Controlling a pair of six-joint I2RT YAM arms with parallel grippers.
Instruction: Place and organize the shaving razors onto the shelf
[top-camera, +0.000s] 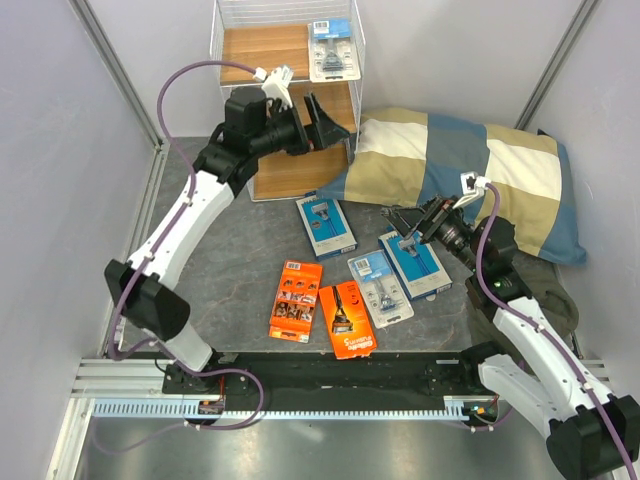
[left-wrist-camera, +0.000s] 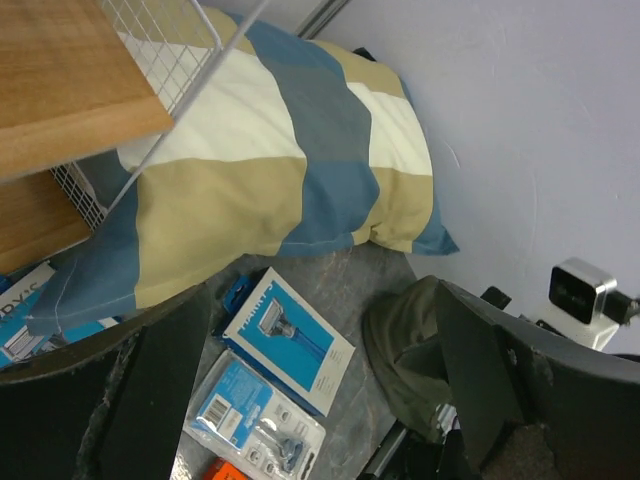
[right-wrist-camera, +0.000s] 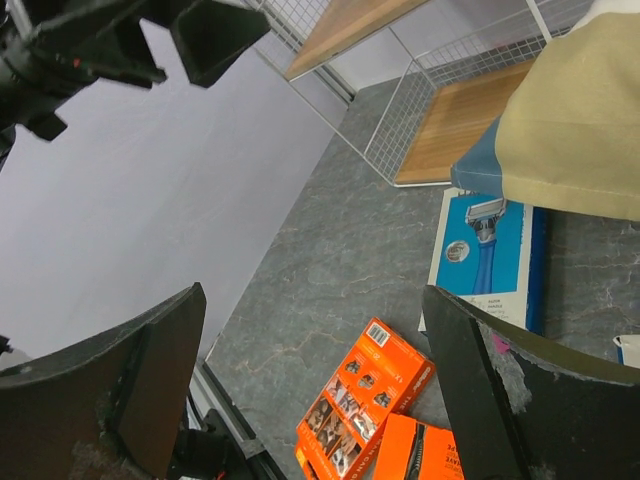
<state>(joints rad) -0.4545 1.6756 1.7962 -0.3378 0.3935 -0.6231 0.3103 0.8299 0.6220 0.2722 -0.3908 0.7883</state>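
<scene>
The shelf is a white wire rack with wooden tiers at the back. One clear blister razor pack lies on its top tier. My left gripper hangs open and empty beside the shelf's right side. On the table lie a blue box, a second blue box, a clear blister pack and two orange packs. My right gripper is open high above the second blue box, holding nothing. The right wrist view shows an orange pack between my fingers, far below.
A blue-and-beige checked pillow leans against the shelf's right side and covers the back right of the table. A dark green cloth lies by the right arm. Grey walls close in the left and right sides.
</scene>
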